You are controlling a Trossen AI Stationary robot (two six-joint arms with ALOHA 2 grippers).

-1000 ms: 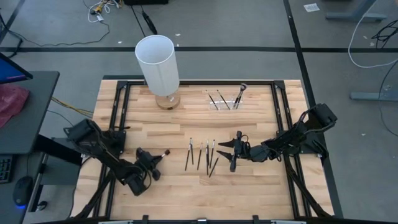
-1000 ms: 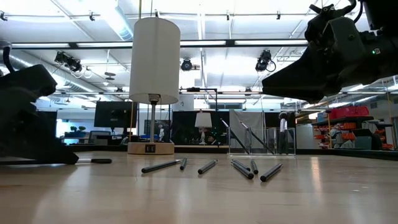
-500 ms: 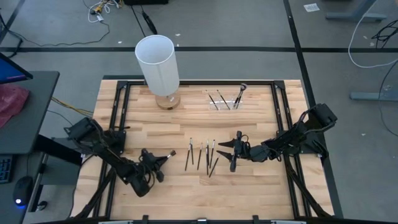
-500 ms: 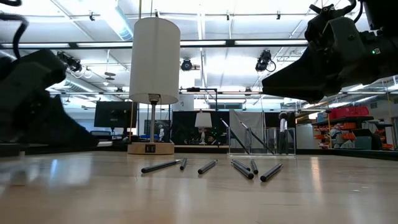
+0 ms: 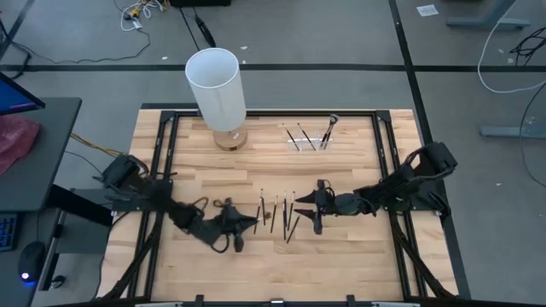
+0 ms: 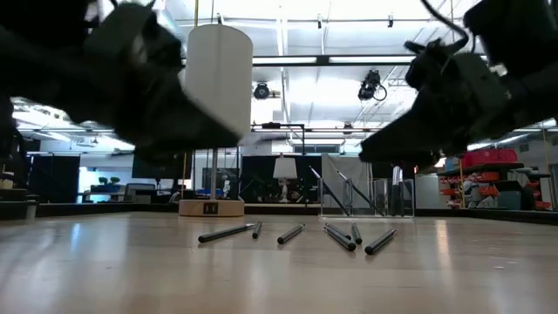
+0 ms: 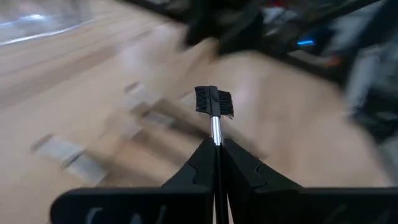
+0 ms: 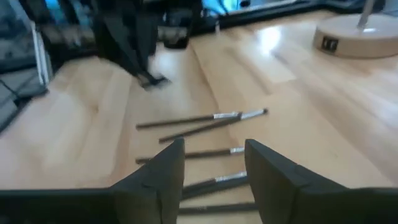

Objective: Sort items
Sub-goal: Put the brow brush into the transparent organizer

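The wooden table [image 5: 341, 256] is the biggest thing here, with a dark frame along its edges. Lots of bare wood is open at the near side and in the far middle.

A tall white cylinder [image 5: 216, 87] stands on a round base by the far edge, toward the left. A small clear holder [image 5: 305, 136] sits by the far edge too, more to the right, with a few brushes standing in it.

The left arm reaches in from the left edge to the middle of the table. The left gripper [image 5: 252, 223] has its fingers pressed together, pinching a thin brush [image 7: 215, 106] with a silver neck and a small dark comb tip. That tip sticks out past the fingers, just beside the row of loose brushes.

The right arm comes in from the right edge. The right gripper [image 5: 300, 204] has its fingers spread, with nothing between them. It hangs just over the right end of the row.

The loose brushes [image 5: 277, 213] lie flat in the middle of the table, close together, between the two grippers. There is little room left between the grippers.
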